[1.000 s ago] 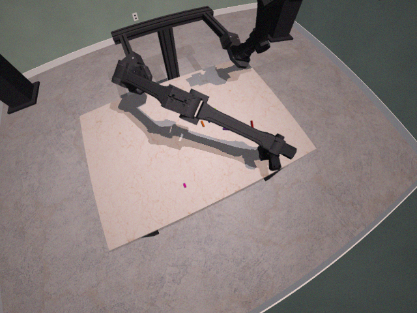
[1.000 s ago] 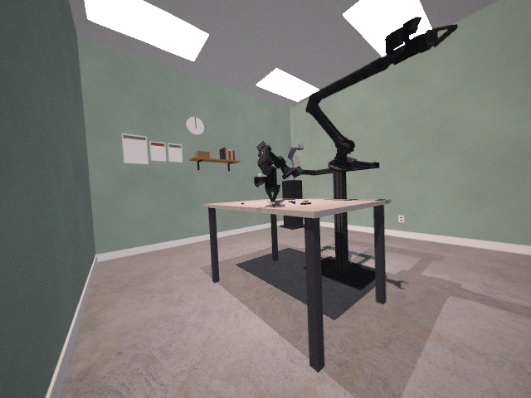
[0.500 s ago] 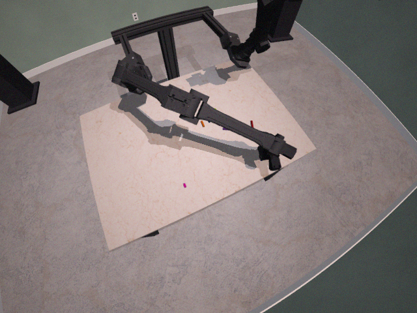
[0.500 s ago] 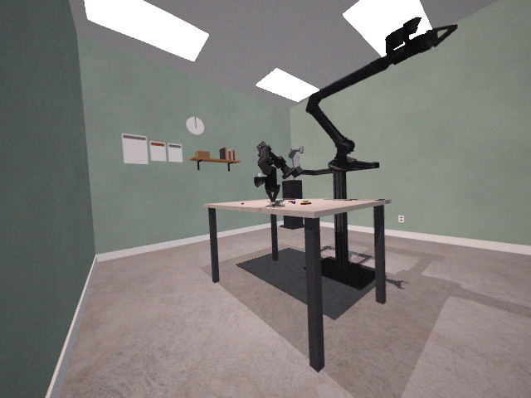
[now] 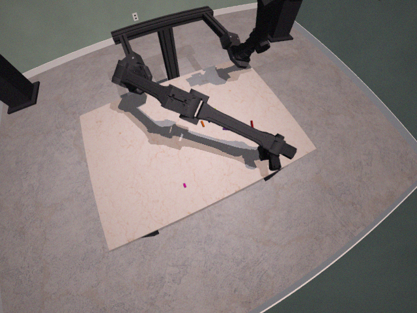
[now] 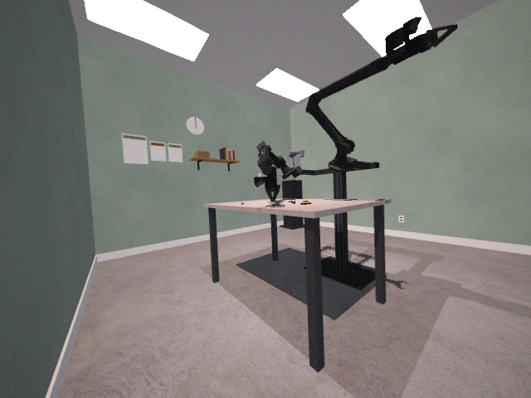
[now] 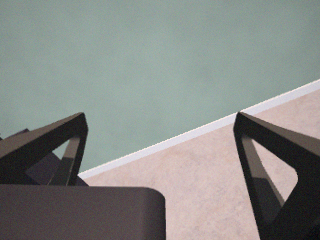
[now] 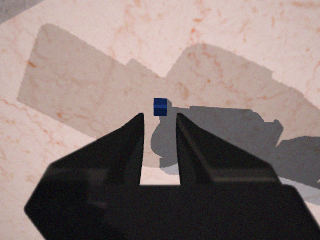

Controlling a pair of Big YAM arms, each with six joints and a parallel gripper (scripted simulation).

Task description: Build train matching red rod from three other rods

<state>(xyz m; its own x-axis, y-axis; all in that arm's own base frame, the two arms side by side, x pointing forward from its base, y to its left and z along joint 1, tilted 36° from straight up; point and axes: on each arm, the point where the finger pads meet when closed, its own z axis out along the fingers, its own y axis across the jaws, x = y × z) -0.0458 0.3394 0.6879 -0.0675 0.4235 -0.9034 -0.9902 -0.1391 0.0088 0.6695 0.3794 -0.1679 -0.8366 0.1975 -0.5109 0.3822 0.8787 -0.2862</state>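
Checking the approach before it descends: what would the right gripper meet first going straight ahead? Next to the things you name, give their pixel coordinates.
Probably the small blue rod (image 8: pixel 160 107), just beyond the fingertips of the right gripper (image 6: pixel 273 200) (image 8: pixel 160 121); the remaining gap is unclear.

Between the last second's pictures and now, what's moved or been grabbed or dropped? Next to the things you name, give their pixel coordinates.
Nothing visibly moved, and I see no rod taken or let go. The right gripper (image 5: pixel 274 165) (image 6: pixel 273 200) (image 8: pixel 160 121) stays low at the blue rod (image 6: pixel 273 206) (image 8: pixel 160 107); the magenta rod (image 5: pixel 184 185) (image 6: pixel 242 203) and left arm (image 6: pixel 349 81) stayed put.
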